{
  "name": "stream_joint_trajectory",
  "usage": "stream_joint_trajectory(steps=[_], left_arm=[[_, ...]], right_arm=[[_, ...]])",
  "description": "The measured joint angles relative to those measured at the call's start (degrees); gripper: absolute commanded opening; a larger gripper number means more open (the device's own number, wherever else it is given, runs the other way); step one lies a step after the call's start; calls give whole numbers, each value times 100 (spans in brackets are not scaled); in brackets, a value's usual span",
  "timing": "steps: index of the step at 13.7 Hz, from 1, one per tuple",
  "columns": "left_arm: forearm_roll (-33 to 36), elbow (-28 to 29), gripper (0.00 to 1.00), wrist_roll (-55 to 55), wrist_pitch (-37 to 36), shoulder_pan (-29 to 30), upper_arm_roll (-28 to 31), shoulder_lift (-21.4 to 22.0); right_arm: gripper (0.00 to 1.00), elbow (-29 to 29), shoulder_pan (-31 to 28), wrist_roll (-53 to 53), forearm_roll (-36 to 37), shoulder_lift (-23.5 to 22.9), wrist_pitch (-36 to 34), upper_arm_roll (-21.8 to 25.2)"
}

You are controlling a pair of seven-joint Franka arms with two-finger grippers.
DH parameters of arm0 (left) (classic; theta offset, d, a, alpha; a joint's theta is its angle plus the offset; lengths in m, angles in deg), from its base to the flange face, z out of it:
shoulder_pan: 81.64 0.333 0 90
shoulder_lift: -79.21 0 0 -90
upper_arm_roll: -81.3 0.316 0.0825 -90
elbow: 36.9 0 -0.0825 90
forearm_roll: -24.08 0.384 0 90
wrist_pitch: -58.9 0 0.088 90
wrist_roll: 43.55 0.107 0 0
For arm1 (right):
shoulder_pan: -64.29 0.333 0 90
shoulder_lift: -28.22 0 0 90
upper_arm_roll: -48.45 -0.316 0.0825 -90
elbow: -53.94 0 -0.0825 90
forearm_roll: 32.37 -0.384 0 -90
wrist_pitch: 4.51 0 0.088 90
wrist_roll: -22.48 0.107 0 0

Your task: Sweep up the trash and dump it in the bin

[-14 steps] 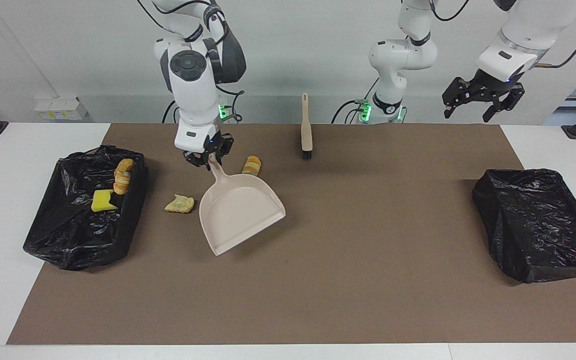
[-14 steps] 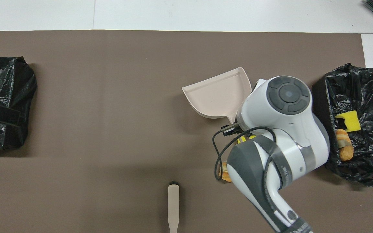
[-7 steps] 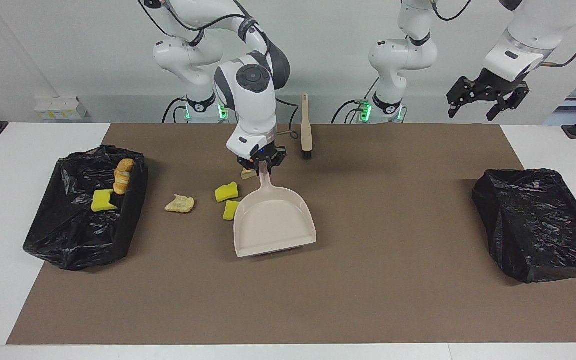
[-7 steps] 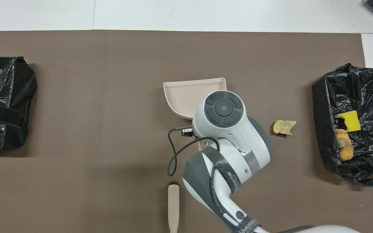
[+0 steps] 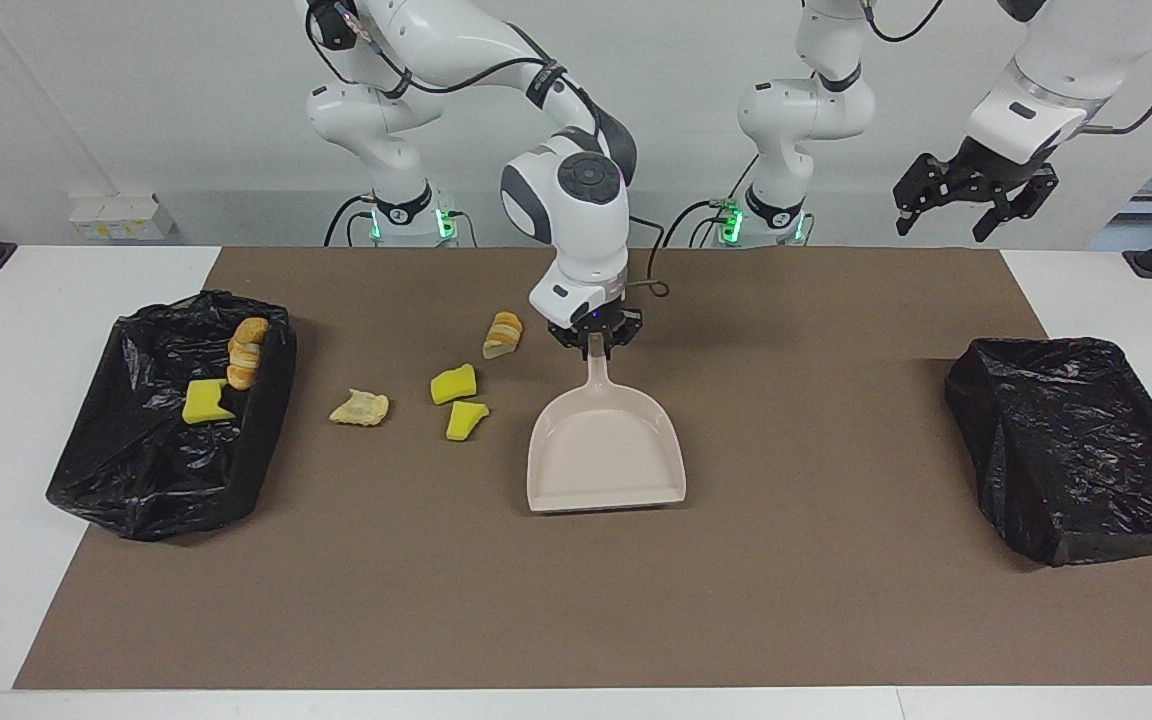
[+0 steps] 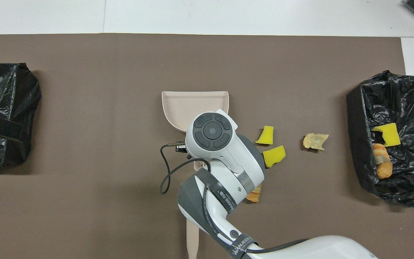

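Facing view: right claw [image 5: 595, 337] pinching the dustpan [image 5: 605, 455] handle has carried it through the air from beside the bin [image 5: 176, 410] toward the middle, leaving four scraps [image 5: 456, 384] between pan and bin; left claw [image 5: 971, 198] waits spread, raised. Overhead view: pan empty, brush [image 6: 192, 240] untouched near the robots, so sweeping isn't done.

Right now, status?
Right gripper shut on dustpan handle. Left gripper open, waiting. Four scraps on mat beside pan. Nothing blocking.

Partial lettering on right arm [image 6: 228, 201], unreadable
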Motion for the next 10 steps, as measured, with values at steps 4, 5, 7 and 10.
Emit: stream_joint_trajectory(steps=[4,5,7,10], left_arm=[[0,0,100,0,0,0,0,1],[0,0,100,-1,0,0,0,1],[0,-2,100,-1,-2,0,-3,28],[0,-2,100,-2,-26,0,-11,175]], right_arm=[[83,-60,59,318,0,-64,151,-2],[95,-92,61,321,0,-74,154,-2],[100,-119,71,321,0,-73,117,-8],[100,-123,223,327,-2,112,-257,-18]])
